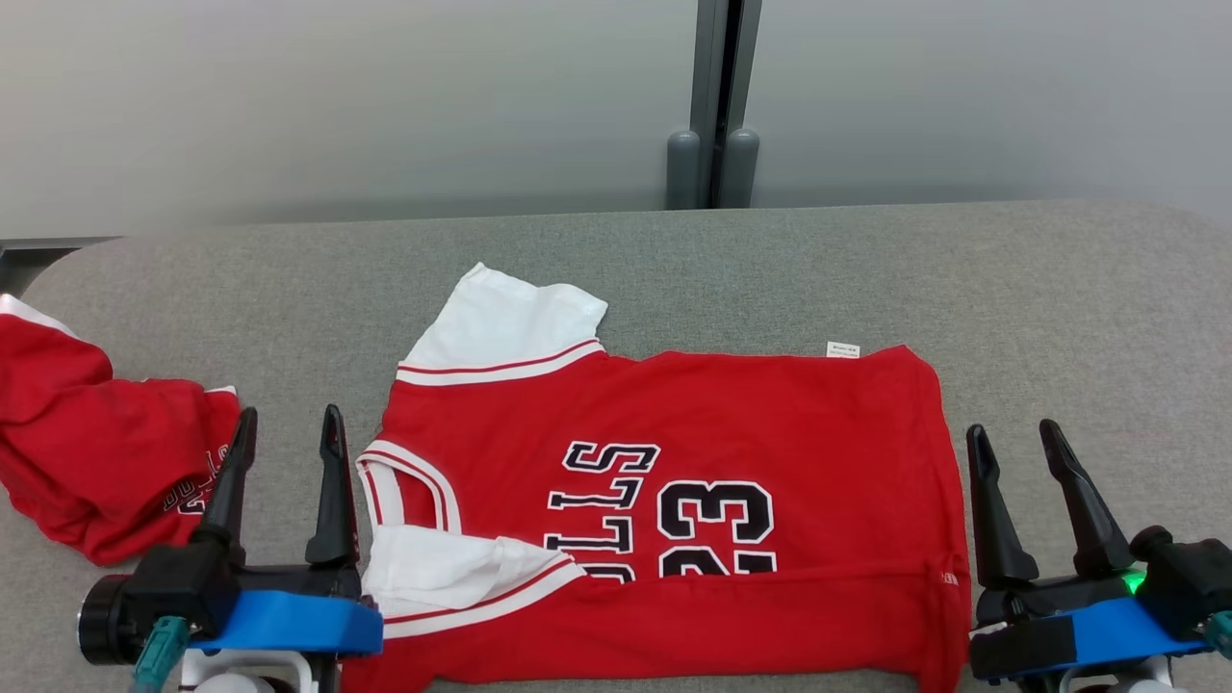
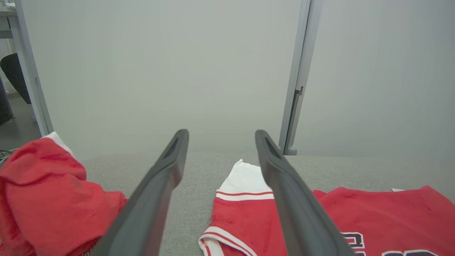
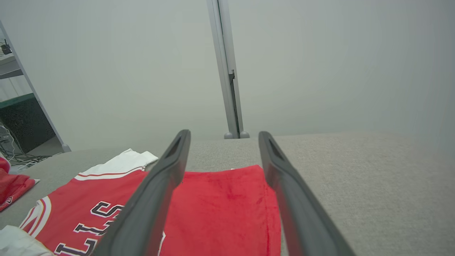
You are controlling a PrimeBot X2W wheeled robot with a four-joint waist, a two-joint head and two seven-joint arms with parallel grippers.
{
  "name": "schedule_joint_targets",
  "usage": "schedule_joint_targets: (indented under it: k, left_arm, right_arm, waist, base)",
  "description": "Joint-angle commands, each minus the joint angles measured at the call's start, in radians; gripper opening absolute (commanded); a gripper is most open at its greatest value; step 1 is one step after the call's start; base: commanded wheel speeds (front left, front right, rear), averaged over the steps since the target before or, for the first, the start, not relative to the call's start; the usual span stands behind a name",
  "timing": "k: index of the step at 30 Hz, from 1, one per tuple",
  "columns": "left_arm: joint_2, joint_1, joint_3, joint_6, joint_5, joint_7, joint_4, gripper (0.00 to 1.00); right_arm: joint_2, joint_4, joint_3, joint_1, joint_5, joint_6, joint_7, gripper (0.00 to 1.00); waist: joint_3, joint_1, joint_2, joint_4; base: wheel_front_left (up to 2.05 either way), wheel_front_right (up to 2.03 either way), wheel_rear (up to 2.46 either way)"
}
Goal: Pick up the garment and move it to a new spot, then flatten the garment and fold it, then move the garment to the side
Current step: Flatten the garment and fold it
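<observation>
Red jersey (image 1: 731, 433) lies spread on my grey table (image 1: 1059, 289), near edge apparently folded over; left gripper (image 1: 290, 412) and right gripper (image 1: 1013, 426) flank it, both wide, empty.

You've got soft, even light here, pretty bright. The shirt (image 1: 674, 433) throws only faint shadows on the grey table (image 1: 1059, 289). Head view is crisp. Both wrist views warp toward the edges, so the post (image 3: 227, 71) leans, and the fingers (image 2: 149, 206) look smeary up close.
</observation>
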Motion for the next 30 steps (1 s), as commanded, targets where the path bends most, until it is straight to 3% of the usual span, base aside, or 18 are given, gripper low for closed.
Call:
schedule_joint_targets:
  k: [1, 11, 30]
  left_arm:
    - [-0.004, -0.019, 0.012, -0.004, 0.015, -0.004, 0.003, 1.0]
    - [-0.055, -0.047, 0.091, -0.03, 0.071, -0.004, 0.086, 1.0]
    - [-0.082, -0.045, 0.157, -0.08, 0.149, -0.004, 0.181, 1.0]
  right_arm:
    - [0.009, -0.004, 0.0, -0.011, -0.009, 0.001, -0.007, 1.0]
    - [0.048, -0.007, 0.006, -0.024, -0.039, 0.001, -0.008, 1.0]
    - [0.053, 0.095, 0.006, -0.007, -0.067, 0.001, -0.007, 1.0]
  waist:
    - [0.001, 0.0, -0.0001, 0.0]
    - [0.002, 0.0, -0.0001, 0.003]
    - [-0.007, 0.0, -0.0001, 0.014]
  base:
    - [0.0, 0.0, 0.0]
    - [0.0, 0.0, 0.0]
    - [0.0, 0.0, 0.0]
